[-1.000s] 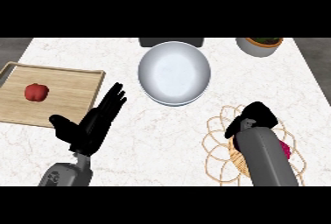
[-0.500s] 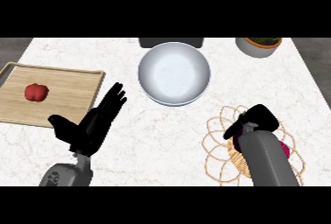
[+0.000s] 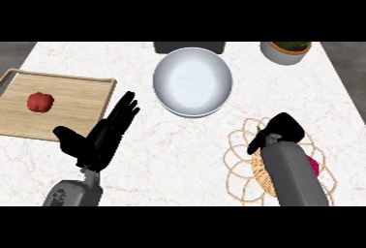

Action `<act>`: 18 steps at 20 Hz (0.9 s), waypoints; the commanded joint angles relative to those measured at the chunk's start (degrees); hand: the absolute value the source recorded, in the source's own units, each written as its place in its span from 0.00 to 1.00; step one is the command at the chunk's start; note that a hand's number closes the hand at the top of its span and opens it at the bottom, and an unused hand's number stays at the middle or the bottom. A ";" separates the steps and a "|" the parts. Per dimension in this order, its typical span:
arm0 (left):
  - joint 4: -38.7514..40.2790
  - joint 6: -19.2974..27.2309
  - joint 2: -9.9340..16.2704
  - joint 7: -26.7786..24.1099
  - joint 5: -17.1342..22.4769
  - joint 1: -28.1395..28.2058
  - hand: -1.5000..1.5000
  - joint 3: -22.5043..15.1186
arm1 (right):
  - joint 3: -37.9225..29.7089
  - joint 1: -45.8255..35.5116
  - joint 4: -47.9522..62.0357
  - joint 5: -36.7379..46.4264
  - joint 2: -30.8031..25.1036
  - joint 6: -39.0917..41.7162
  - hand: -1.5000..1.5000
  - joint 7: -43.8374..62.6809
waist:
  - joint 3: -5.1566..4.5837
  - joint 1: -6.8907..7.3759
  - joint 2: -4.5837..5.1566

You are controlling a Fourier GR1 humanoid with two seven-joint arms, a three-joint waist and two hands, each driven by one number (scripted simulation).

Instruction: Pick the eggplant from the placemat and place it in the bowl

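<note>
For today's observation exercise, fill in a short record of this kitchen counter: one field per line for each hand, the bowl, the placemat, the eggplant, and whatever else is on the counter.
left hand: open, fingers straight, resting over the counter
right hand: above the placemat, fingers curled downward; grip cannot be told
bowl: white, nothing in it, beyond the placemat
placemat: woven, looped edge, partly under the right forearm
eggplant: mostly hidden by the right hand
wooden tray: far left, holds a red vegetable
potted plant: far right corner
</note>
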 commanded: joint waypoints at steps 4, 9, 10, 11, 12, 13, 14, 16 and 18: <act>-0.66 -0.78 -0.20 0.93 -0.35 -0.29 0.50 -0.84 | 15.51 0.89 -0.20 -2.02 0.95 4.53 1.00 -7.64 | 0.68 1.68 0.63; -0.02 -2.93 -2.07 0.92 -0.76 -1.84 0.50 -4.89 | 35.00 -4.50 -4.92 -5.52 0.89 11.21 1.00 -28.99 | 0.91 9.62 1.28; 0.24 -3.11 -1.77 0.82 -0.17 -1.10 0.50 -4.21 | 38.68 -4.14 -5.93 -6.40 0.91 10.40 1.00 -30.71 | 0.84 9.49 1.26; 0.59 -3.08 -1.46 0.71 0.15 -1.95 0.50 -3.17 | 42.69 -3.39 -7.57 -6.60 0.93 10.10 1.00 -32.35 | 0.74 7.13 1.00; 0.58 -1.64 -1.81 1.03 -1.15 -2.29 0.50 -3.44 | 46.12 -3.93 -9.48 -6.64 0.94 10.30 1.00 -32.25 | 0.72 5.39 0.68; -0.49 -1.09 -1.59 1.67 -0.68 -2.25 0.50 -2.55 | 50.95 -2.13 -11.52 -7.33 0.96 8.35 1.00 -29.69 | 0.72 5.06 0.48; 0.82 -0.91 -1.69 0.87 -0.41 -1.54 0.50 -1.71 | 52.65 -3.41 -14.02 -7.45 0.96 8.14 1.00 -28.75 | 0.66 3.06 0.56; 2.97 -2.35 0.13 -1.21 -0.53 -1.32 0.50 0.09 | 57.42 -3.04 -18.92 -7.47 0.98 6.42 1.00 -23.77 | 0.62 1.37 0.60; 0.90 -0.81 -1.20 0.01 -0.36 -0.94 0.50 -0.19 | 60.60 -4.81 -25.10 -10.80 0.98 6.90 1.00 -17.67 | 0.63 1.28 0.52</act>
